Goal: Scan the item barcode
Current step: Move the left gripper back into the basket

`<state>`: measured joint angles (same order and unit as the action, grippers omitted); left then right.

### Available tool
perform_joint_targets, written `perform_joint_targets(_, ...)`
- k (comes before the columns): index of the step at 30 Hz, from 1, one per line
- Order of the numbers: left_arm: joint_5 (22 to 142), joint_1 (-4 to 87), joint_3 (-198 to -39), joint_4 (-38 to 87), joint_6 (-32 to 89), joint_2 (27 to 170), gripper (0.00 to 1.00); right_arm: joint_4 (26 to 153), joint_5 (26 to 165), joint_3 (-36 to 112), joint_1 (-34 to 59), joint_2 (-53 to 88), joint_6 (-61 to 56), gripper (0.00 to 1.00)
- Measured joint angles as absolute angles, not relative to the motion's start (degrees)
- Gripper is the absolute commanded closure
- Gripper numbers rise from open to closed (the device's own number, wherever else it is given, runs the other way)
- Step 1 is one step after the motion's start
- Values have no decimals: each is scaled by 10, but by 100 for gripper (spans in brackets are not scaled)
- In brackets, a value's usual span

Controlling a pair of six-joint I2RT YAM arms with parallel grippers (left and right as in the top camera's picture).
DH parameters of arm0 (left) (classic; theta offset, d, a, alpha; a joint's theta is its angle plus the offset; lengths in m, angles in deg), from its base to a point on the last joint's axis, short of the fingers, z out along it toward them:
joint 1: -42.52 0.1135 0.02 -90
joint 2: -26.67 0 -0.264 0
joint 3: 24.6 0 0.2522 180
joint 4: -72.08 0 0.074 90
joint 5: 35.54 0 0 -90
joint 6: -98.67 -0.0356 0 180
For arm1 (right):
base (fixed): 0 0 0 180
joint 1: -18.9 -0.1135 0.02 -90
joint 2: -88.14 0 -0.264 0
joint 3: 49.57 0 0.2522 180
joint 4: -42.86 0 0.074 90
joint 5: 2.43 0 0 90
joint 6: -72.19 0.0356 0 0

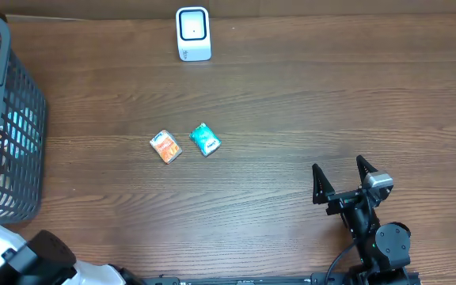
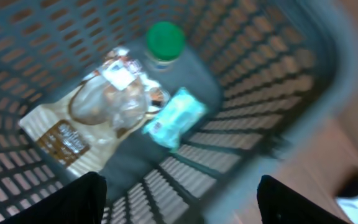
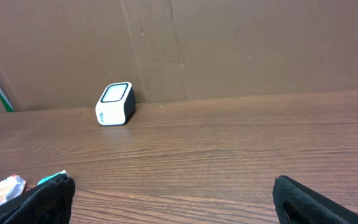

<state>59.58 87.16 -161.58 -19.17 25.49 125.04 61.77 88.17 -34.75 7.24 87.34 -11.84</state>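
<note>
Your left gripper [image 2: 179, 208] hangs over the basket [image 2: 278, 81], jaws apart and empty, above a teal pouch [image 2: 174, 118]. Your right gripper [image 1: 338, 170] rests wide open, well apart from the scanner [image 1: 193, 33], orange packet [image 1: 165, 147] and teal packet [image 1: 205, 139].

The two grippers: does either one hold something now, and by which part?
Nothing is held. The right gripper stands open over the table; the left gripper hangs open above the basket, jaws empty.

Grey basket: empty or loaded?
Loaded. The left wrist view shows a green-capped bottle, a brown snack bag and a teal packet lying inside the basket.
</note>
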Motion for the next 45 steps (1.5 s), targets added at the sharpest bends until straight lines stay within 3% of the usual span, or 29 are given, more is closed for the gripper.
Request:
perform_joint_targets(6,532,888,-1489,-123,247,1270,19,618,882,-348,72,873,-118,0)
perform_joint_targets(10,475,892,-1411,-69,228,1285,0,618,882,-348,72,873,-118,0)
perform_joint_targets(17,439,904,-1375,1,162,1337,0,618,882,-348,72,873,-119,0)
perform_joint_targets(29,430,904,-1370,16,44,1472,0,617,882,-348,72,873,-118,0)
perform_joint_targets(45,430,907,-1370,84,-32,1502,0,617,881,-348,72,873,-118,0)
